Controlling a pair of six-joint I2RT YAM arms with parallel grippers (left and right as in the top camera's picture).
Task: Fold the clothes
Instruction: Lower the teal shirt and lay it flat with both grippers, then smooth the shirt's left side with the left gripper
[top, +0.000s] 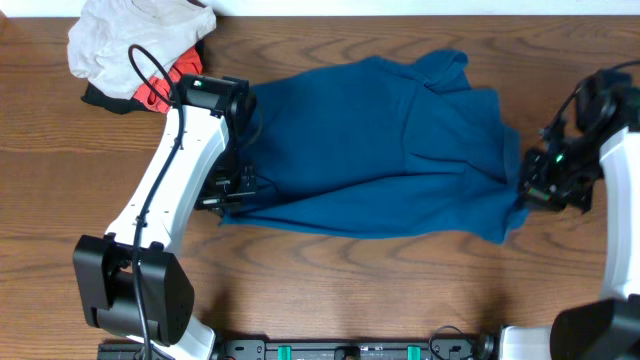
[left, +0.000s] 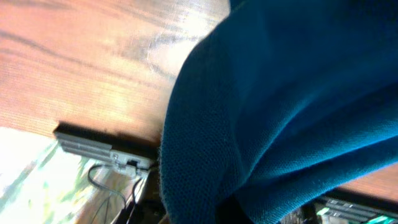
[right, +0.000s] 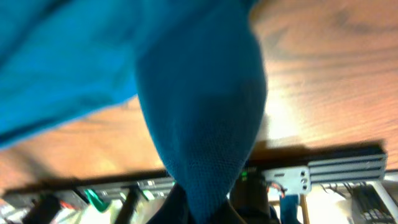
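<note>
The clothes, a large teal-blue shirt (top: 380, 150), lie spread across the middle of the wooden table, partly doubled over with the collar at the right. My left gripper (top: 228, 198) is at the shirt's left front corner, shut on the cloth. In the left wrist view the blue cloth (left: 261, 112) fills the right part of the frame and runs down into the jaws, which are hidden. My right gripper (top: 530, 190) is at the shirt's right edge, shut on it. In the right wrist view a taut fold of blue cloth (right: 199, 130) narrows into the pinched jaws.
A pile of other garments sits at the back left: a pale beige-grey one (top: 135, 35) over orange-red (top: 155, 92) and black cloth. The left arm (top: 170, 170) stretches across the table's left side. The table's front rail (top: 350, 350) runs along the near edge.
</note>
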